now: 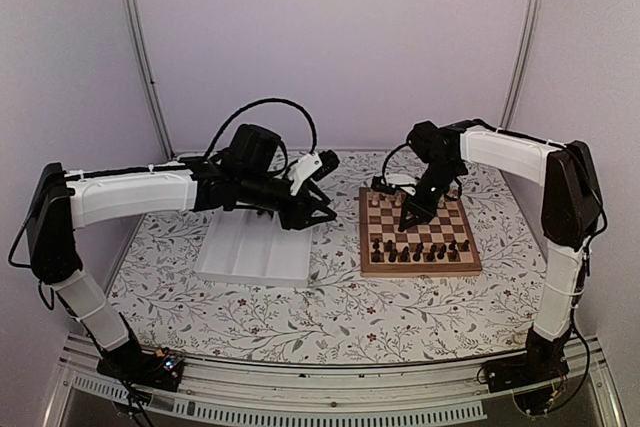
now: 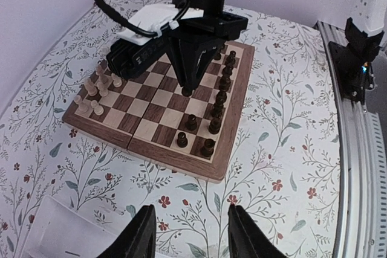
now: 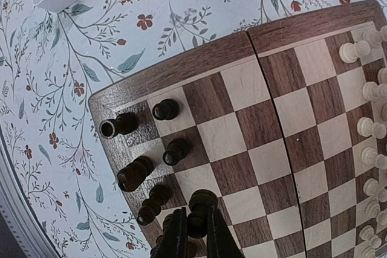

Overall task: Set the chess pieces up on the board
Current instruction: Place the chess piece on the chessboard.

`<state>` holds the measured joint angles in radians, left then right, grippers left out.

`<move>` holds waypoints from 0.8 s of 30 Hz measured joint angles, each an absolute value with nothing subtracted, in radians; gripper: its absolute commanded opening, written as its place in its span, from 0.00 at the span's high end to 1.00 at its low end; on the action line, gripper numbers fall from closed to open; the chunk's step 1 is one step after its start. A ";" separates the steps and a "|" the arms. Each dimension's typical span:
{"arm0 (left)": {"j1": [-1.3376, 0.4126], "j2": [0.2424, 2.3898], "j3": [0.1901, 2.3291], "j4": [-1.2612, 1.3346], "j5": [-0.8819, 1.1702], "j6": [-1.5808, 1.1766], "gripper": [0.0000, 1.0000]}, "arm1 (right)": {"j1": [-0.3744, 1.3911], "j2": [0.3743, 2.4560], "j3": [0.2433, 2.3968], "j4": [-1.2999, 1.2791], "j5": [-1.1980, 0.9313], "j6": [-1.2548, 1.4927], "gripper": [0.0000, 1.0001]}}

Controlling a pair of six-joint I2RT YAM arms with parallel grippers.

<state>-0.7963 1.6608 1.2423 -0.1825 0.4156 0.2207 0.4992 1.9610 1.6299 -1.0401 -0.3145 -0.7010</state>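
Holding: right end effector [image 3: 195,237] clenched on a dark piece [image 3: 200,205], low over the board [image 3: 199,58], beside its dark rows.
Left end effector [image 2: 192,234]: released, empty, above the counter [image 2: 290,167].
Risk: letting go could topple the neighbouring dark pieces [image 3: 134,173], which stand crowded.

The light was soft and even, falling from above. The board [image 1: 420,232] carried no glare in the overhead view, and only short, faint shadows lay beside the chess pieces [image 1: 420,250] on it. From my left wrist, my fingers [image 2: 140,237] below the board looked blurred. From my right wrist, the board's border bowed, and my fingers [image 3: 176,234] and the dark piece [image 3: 199,206] between them were soft.
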 measured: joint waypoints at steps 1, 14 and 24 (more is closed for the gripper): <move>-0.796 1.661 1.242 -0.183 0.416 0.220 0.57 | 0.499 1.968 1.630 -1.044 -0.315 -0.701 0.99; -0.805 1.661 1.242 -0.196 0.417 0.213 0.57 | 0.499 2.019 1.630 -1.066 -0.321 -0.701 0.98; -0.807 1.670 1.243 -0.201 0.416 0.209 0.57 | 0.505 2.022 1.624 -1.065 -0.320 -0.701 0.97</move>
<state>-0.8070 1.6695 1.2427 -0.2012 0.4156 0.2089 0.5049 2.0220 1.6238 -1.0649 -0.3202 -0.7006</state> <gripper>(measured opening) 0.429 0.086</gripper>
